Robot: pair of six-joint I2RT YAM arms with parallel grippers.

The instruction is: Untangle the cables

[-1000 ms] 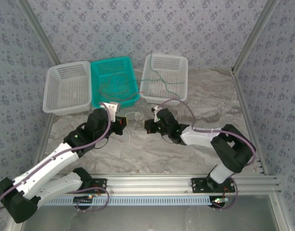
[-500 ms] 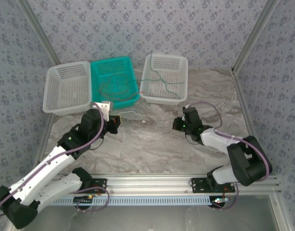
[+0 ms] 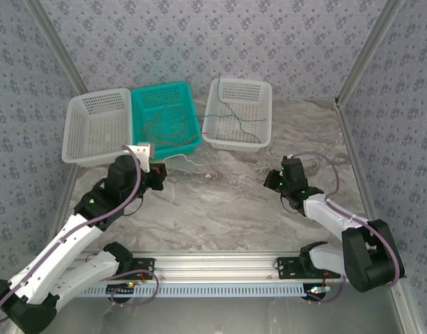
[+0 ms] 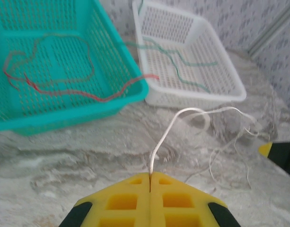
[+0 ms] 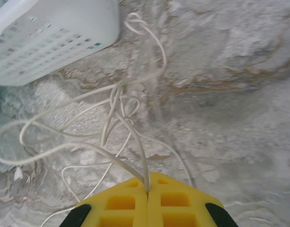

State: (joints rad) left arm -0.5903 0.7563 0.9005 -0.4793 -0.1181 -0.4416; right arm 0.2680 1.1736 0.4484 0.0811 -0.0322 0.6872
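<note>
Your left end effector [image 4: 150, 176] and right end effector [image 5: 147, 185] are both closed tight. The left pinches 1 hair-thin strand and the right 2 strands of the white cables [image 5: 117, 91], which lie in loose, crossing loops on the marbled worktop [image 5: 239, 94] in front of the perforated white basket [image 5: 55, 33]. If you pull apart too quickly, the crossing in the middle may tighten into a knot, or the smooth strand may slip from the yellow pads [image 5: 126, 203].

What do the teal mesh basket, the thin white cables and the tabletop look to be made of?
The teal mesh basket looks like moulded plastic, slightly glossy, with a regular grid of slots. The thin white cables are probably plastic-coated wire or cord: smooth, in loose springy loops, core not visible. The tabletop has matt grey-brown marble veining; stone or printed sheet, I cannot tell.
</note>
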